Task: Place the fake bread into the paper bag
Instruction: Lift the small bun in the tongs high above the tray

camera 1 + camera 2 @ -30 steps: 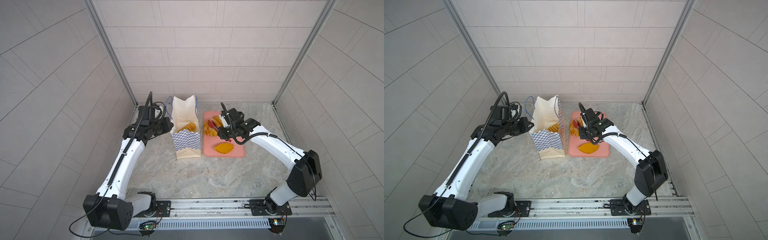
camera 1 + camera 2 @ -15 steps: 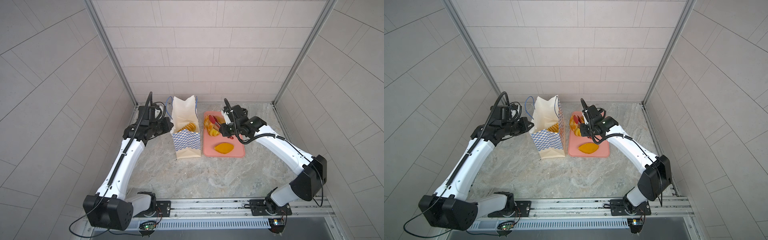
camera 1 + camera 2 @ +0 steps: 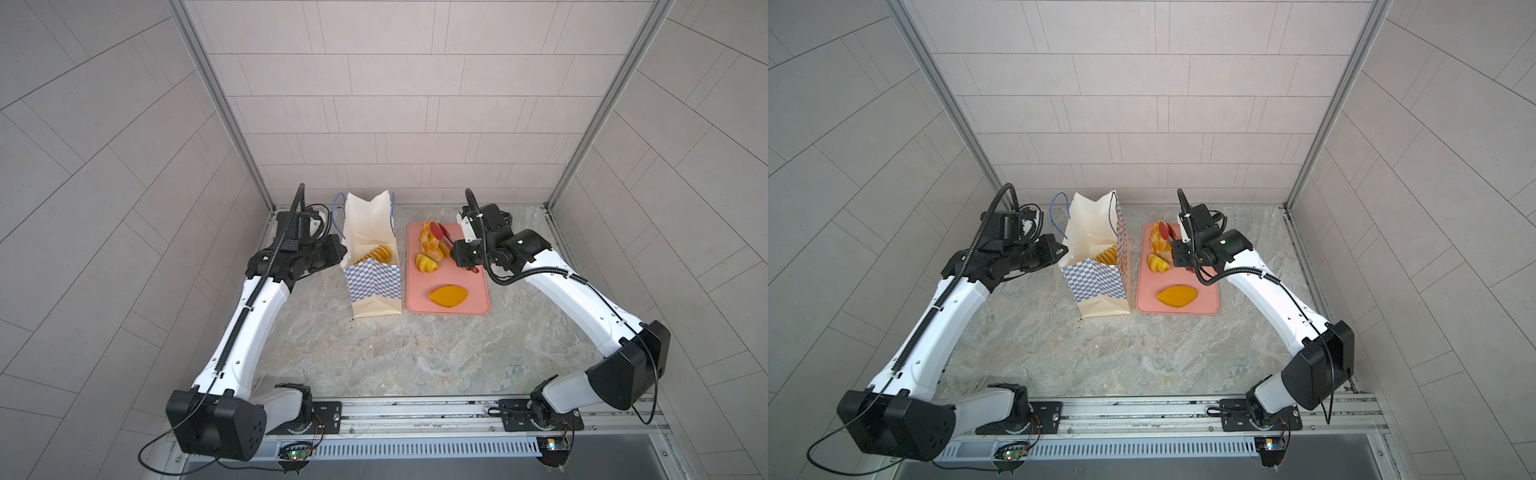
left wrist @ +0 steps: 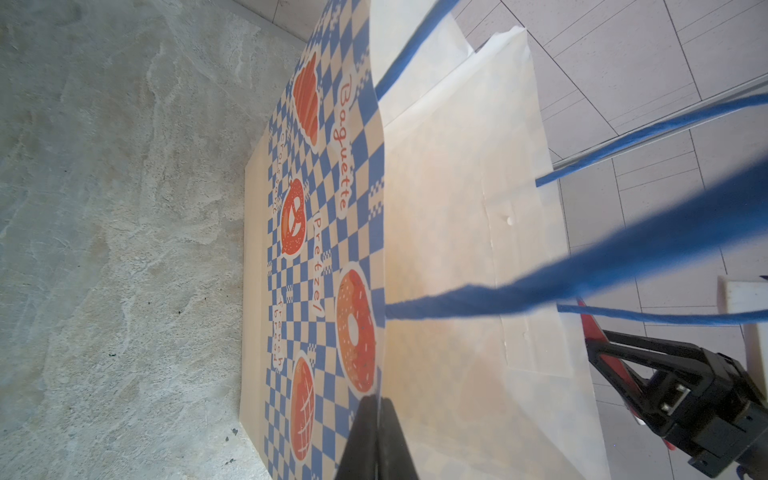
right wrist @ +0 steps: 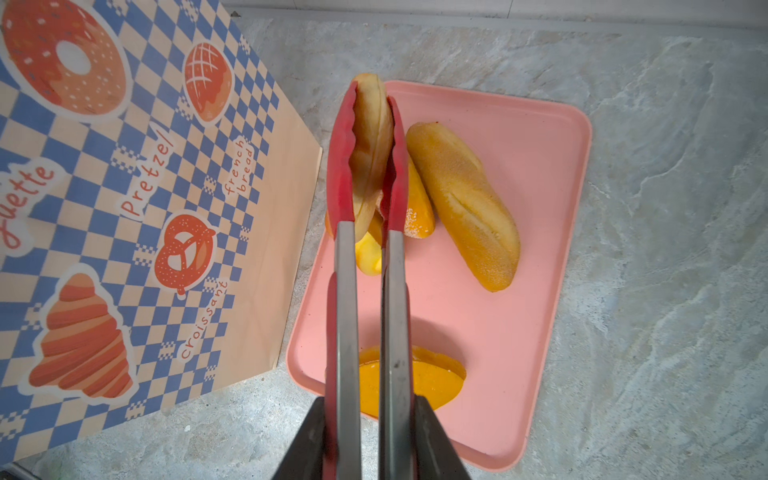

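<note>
The left tool (image 4: 377, 405) was clamped shut on the rim of the upright checkered paper bag (image 3: 376, 286), holding its mouth open on the tabletop. One ridged pastry (image 3: 379, 253) already lay inside. The right tool (image 5: 368, 411) squeezed a pair of red tongs (image 5: 340, 174), whose tips pinched a golden bun (image 5: 372, 141) edge-on above the pink tray (image 5: 540, 187), where a long loaf (image 5: 465, 203) and other pieces lay. That narrow hold looked likely to slip in transit, and the tongs could snag a blue cord handle (image 4: 623, 257) and tip the bag.
</note>
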